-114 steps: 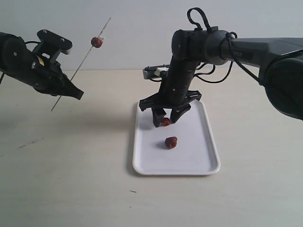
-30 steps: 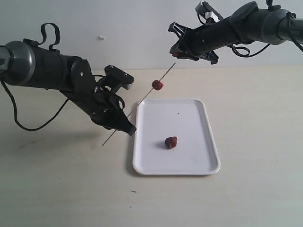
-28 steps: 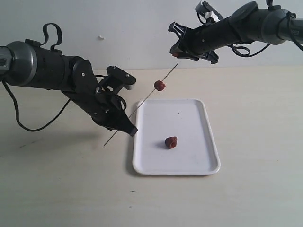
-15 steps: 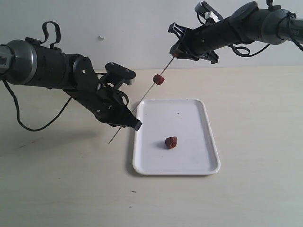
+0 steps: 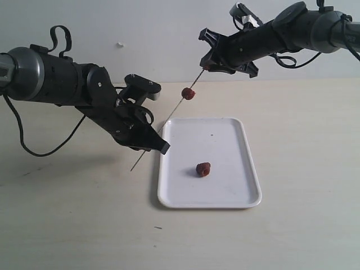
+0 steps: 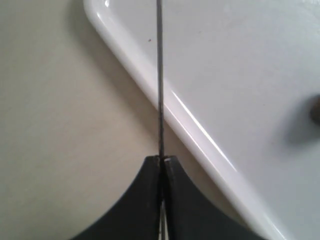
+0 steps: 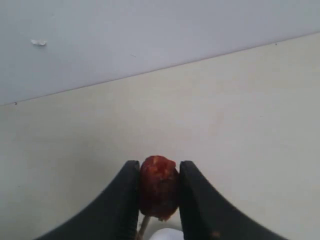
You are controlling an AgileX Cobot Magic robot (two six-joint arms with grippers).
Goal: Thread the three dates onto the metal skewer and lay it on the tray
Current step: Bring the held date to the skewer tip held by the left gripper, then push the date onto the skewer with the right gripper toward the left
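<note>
Exterior view: our L claw (image 5: 160, 147) clamped on skewer (image 5: 171, 115), rod slanted above tabletop (image 5: 84, 214) beside tray (image 5: 236, 188) edge. We see one date (image 5: 188, 93) threaded mid-rod. R claw (image 5: 208, 66) pinches second date (image 7: 159, 187) at skewer tip. Loose on tray lies third date (image 5: 203, 169).

Beige table (image 5: 304, 169) carries white tray (image 5: 225, 146), dark speck (image 5: 158, 228).

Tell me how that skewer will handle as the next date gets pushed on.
Probably springy: the skewer is very thin and the left end effector grips it only near its lower end, so the tip may bow against the date. Likely slippery too; smooth metal could slide in that grip.
</note>
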